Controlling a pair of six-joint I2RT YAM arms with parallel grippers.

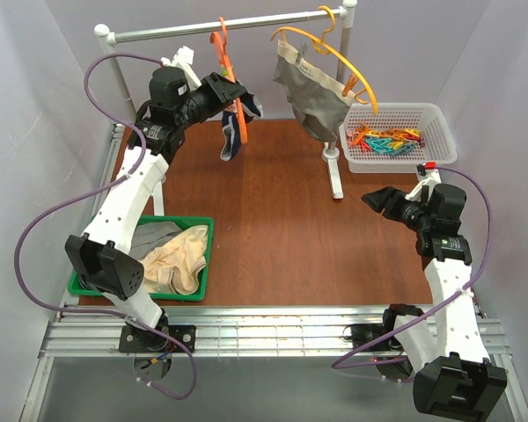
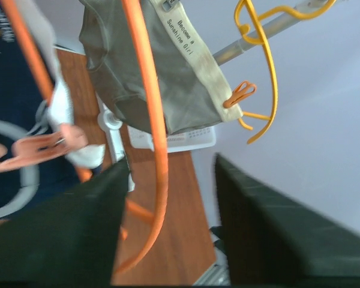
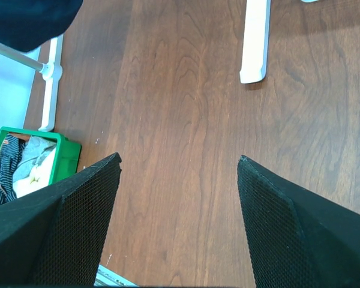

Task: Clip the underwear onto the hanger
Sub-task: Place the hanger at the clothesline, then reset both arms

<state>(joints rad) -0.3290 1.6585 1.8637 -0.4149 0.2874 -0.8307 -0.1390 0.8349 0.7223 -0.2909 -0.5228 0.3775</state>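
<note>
1. Top external view: at the far left of the desk (image 1: 282, 233) sits a green bin (image 1: 77, 283) with beige underwear (image 1: 183, 257) in it.
2. The left hand (image 1: 242, 98) is raised to the rail (image 1: 220, 26), right at the hanger (image 1: 241, 125), which hangs there by its hook. In the left wrist view its fingers (image 2: 78, 228) are parted. The hanger's orange bar (image 2: 159, 138) runs through the gap near one finger, and the hand is released, gripping nothing.
3. The underwear (image 1: 231, 142) hangs from the hanger, drooping below the left hand, above the desk. A pale pink clip (image 2: 42, 146) sits by its white edging, too blurred to tell whether it bites the fabric.
4. To the right, a yellow-orange hanger (image 1: 334, 51) carries grey underwear (image 1: 312, 101), with an orange clip (image 2: 240, 95) at the waistband corner.
5. A white basket (image 1: 442, 132) of coloured clips stands at the back right.
6. The right hand (image 1: 374, 200) is low over bare desk, released, fingers (image 3: 60, 228) wide apart, well away from the hanger.
</note>
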